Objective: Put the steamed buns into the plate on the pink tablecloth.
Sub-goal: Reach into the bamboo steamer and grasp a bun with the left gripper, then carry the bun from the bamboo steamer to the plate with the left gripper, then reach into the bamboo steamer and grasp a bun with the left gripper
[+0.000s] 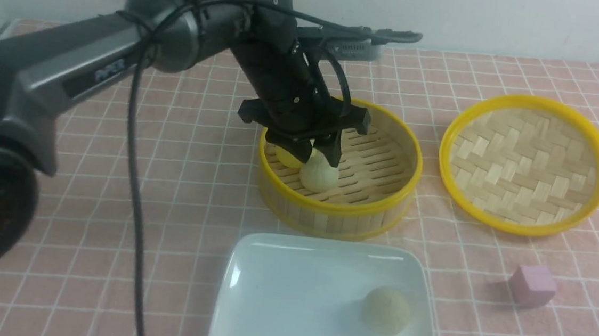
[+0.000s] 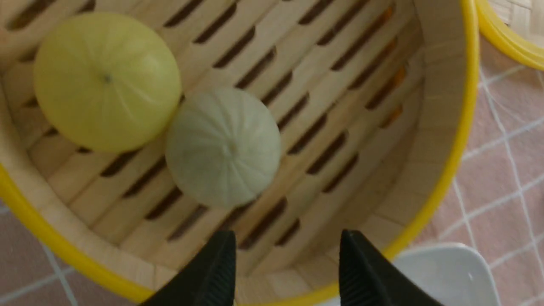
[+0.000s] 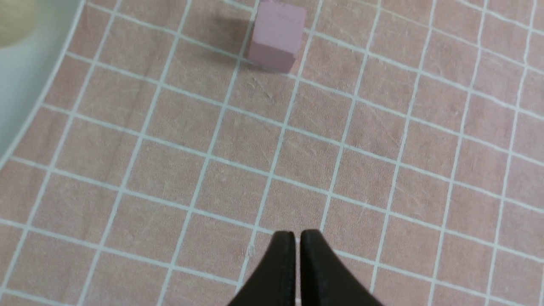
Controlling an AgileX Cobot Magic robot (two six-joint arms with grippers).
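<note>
We find the left gripper wide open and empty over the steamer basket. Two steamed buns touch by its left wall; its right floor is free. The third bun lies on the plate in front. The right gripper is closed and empty. The arm lettering is blurred.

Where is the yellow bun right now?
Front view: the yellow bun sits in the bamboo steamer, by its left wall, beside the pale bun and partly hidden behind the open left pincer.

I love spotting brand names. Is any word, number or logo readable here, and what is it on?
Pale lettering on the grey casing of the left arm: too blurred to read.
No other text shows on the plate, steamer basket, lid, pink cube or tablecloth.
</note>
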